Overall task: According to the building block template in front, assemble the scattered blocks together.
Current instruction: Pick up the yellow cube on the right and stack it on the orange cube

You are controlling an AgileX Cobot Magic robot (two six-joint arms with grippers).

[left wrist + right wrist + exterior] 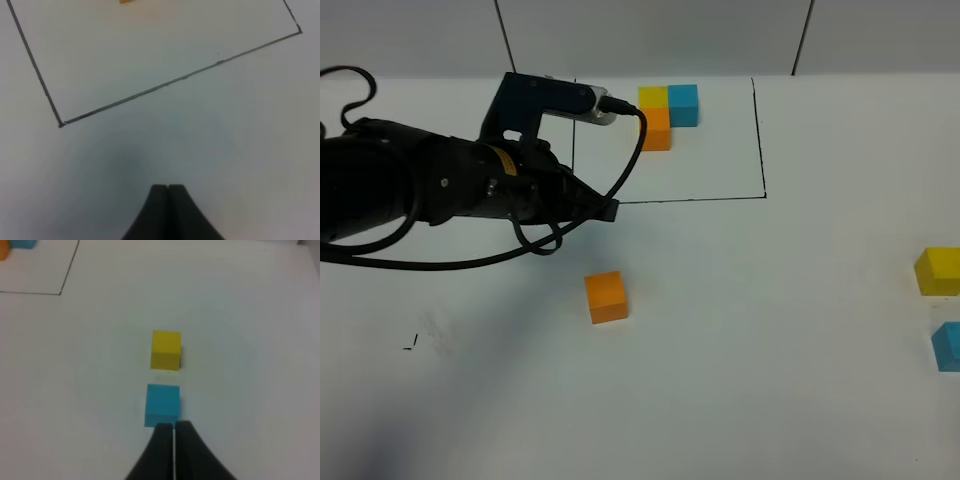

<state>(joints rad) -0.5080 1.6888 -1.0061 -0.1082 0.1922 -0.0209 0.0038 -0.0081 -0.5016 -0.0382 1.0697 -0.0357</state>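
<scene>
Exterior high view shows the block model (pixel 667 110) at the back of the white counter (pixel 770 400), inside a thin black line (pixel 760 140) drawn like a box. In the model, a yellow cube and a blue cube sit side by side, and an orange cube touches the front of the yellow one.

The three loose blocks are not joined at all. The orange block (pixel 606 297) sits alone near the middle. The yellow block (pixel 938 271) and the blue block (pixel 948 346) are far off at the right edge. They are near each other but not touching.

The left claw (pixel 168 187) is clenched shut with nothing in it. It hangs over bare counter near a corner of the drawn box, with the orange block a little way in front of it. The right claw (pixel 174 425) is pinched shut too and holds nothing. Its tip is just beside the blue block.

So I think the job is only at the start. No block is held or in place yet. All three blocks need to be brought together to make the same L shape.
</scene>
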